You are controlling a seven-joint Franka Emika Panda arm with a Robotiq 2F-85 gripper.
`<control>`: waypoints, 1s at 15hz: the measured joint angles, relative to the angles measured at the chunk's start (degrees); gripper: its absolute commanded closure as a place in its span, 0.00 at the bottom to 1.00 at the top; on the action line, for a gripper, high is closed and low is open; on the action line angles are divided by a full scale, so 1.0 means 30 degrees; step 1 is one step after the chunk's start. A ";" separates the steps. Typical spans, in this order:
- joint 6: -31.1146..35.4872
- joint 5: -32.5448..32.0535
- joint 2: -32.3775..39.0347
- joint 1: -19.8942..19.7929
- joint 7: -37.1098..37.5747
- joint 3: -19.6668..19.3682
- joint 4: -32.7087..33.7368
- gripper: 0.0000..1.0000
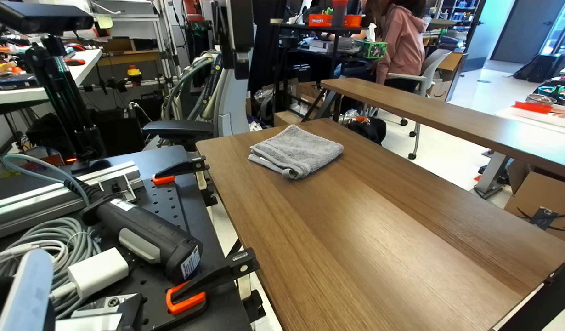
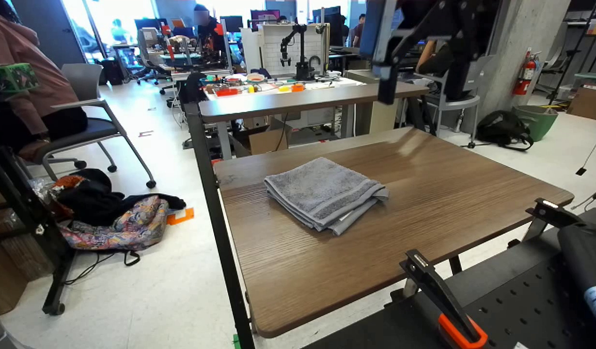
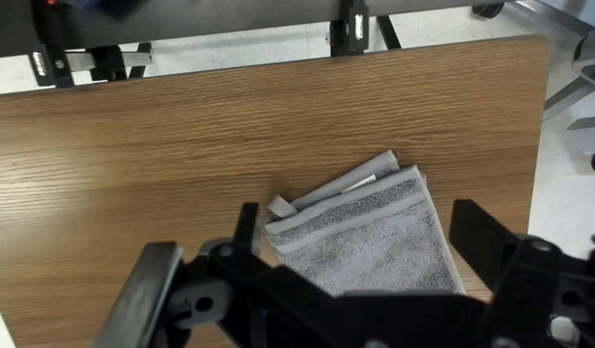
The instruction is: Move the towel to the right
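Note:
The towel is a grey folded cloth, roughly square. It lies flat on the wooden tabletop in both exterior views [image 1: 295,149] [image 2: 324,191]. In the wrist view the towel [image 3: 365,246] shows below the jaws, with a loose folded edge and a white label at its upper side. Its lower part is hidden behind the gripper body. My gripper [image 3: 358,208] is open and empty, its fingers wide apart to either side of the towel in that picture. In an exterior view the gripper [image 2: 421,89] hangs well above the tabletop, apart from the towel.
The wooden tabletop [image 1: 356,239] borders a black perforated bench [image 2: 516,295]. Black-and-orange clamps [image 1: 186,299] [image 2: 443,300] sit on the bench edge. A dark handheld tool [image 1: 144,234] and coiled cables [image 1: 62,239] lie on the bench. A second raised wooden board [image 2: 307,101] stands beyond the table.

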 measured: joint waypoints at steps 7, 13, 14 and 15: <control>0.2854 -0.0024 0.7355 0.0709 0.3378 -0.0322 0.4283 0.00; 0.4627 -0.0244 1.2142 0.3097 0.5942 -0.2507 0.7855 0.00; 0.4718 -0.0239 1.2848 0.3416 0.6209 -0.2825 0.8390 0.00; 0.4780 -0.0233 1.3510 0.3679 0.6468 -0.3088 0.8894 0.00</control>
